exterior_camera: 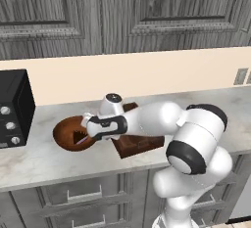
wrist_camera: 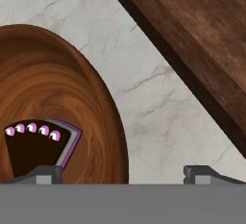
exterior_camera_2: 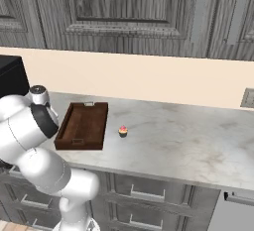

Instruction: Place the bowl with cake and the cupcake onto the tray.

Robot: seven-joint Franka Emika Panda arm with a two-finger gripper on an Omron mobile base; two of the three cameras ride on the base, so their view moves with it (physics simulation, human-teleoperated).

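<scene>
In the left base view the arm reaches in from the lower right toward the centre left of the frame, its hand hanging over the right rim of the bowl with cake (exterior_camera: 66, 131), a wide shallow brown wooden bowl that sits on the pale marble worktop (exterior_camera: 34, 161) at centre left, just right of a black appliance with knobs (exterior_camera: 14, 107) at the left edge. A dark triangular slice lies inside the bowl, partly hidden by the hand. The tray (exterior_camera: 139, 145), dark brown wood, lies just beside the bowl on its right, largely covered by the forearm. In the hand view the pincer (wrist_camera: 126, 174) stands spread wide and grasps nothing: its two dark fingertips rise at the bottom edge, one over the bowl's inside near the slice (which carries a row of small pink dots along its top), the other over bare marble, so that the bowl's rim runs between them; the tray's edge crosses the upper right corner, apart from the bowl. In the right base view the tray shows whole at centre left with small metal handles on its short ends and nothing in it, and the cupcake (exterior_camera_2: 123, 131), tiny with pink frosting and a red dot, stands on the worktop just to the tray's right, not touching it.
</scene>
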